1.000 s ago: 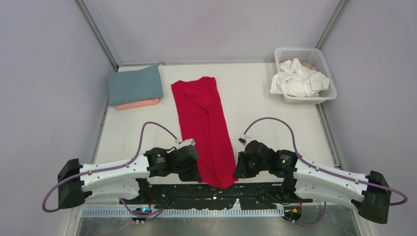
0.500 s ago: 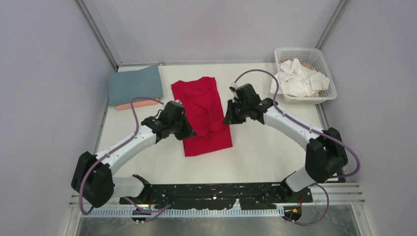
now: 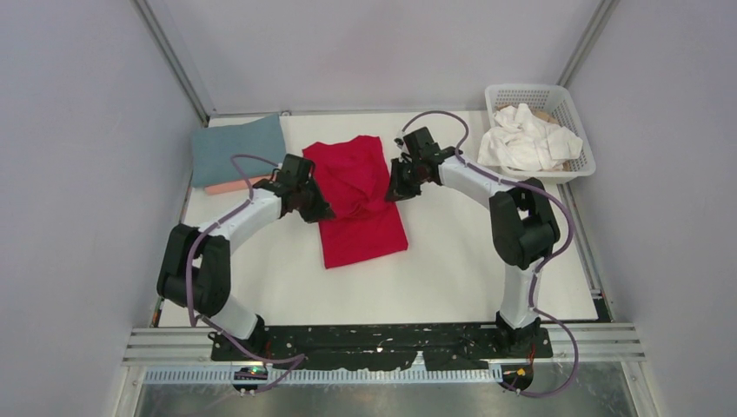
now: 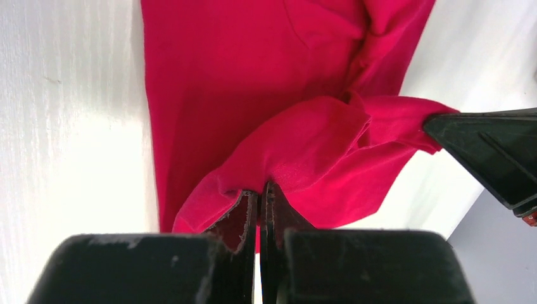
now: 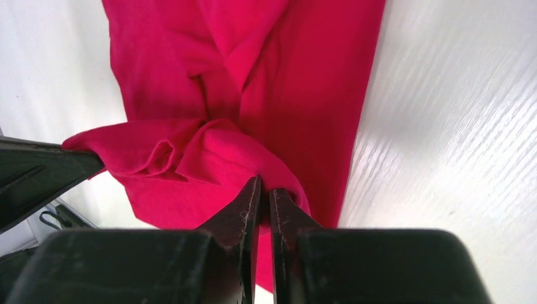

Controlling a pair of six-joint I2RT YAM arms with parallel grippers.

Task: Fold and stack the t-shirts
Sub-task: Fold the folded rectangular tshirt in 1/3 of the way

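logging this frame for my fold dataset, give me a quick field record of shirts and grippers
red t-shirt: mid-table, near end lifted and doubled over toward far end
left gripper: shut on lifted edge, left side
right gripper: shut on lifted edge, right side
blue-grey t-shirt: folded, far left, atop the salmon pink t-shirt
white t-shirts: crumpled in basket, far right

Half-folded shirt (image 3: 365, 230) at centre, folded stack (image 3: 239, 149) far left, basket (image 3: 524, 89) far right

Pink shirt (image 3: 229, 185) mostly hidden under blue-grey shirt (image 3: 239, 149); red shirt (image 3: 363, 233) corners masked overhead by left gripper (image 3: 320, 208), right gripper (image 3: 394, 192); basket (image 3: 580, 162) depths indistinct.
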